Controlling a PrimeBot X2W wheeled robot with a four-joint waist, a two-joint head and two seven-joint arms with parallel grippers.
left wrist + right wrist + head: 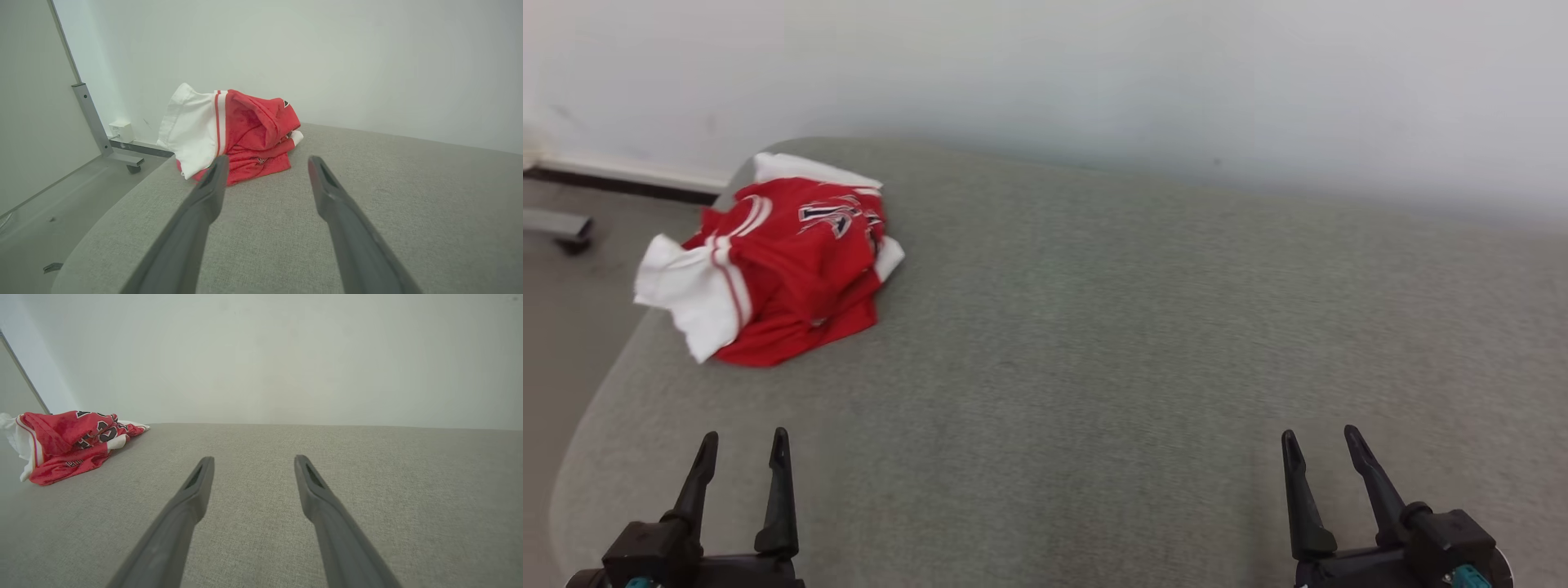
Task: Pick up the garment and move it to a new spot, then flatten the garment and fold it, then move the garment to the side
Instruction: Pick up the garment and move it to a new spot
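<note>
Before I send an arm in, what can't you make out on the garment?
Inner layers of the garment: hidden by its crumpling, every view.
Its print: blurred in head view, creased in right wrist view.
Its near corner: left wrist view, behind a finger of the left gripper.
Its left edge: right wrist view, cut by the frame.

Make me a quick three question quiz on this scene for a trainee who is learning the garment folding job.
1. True or false: the left gripper is shut on the red and white garment.
2. Where on the grey surface does the garment lie? A: by the far left corner. B: in the middle. C: by the right edge.
3. Which is nearer the garment, the left gripper or the right gripper?

Key: 1 false, its fingers are apart and hold nothing. 2 A. 3 the left gripper.
</note>
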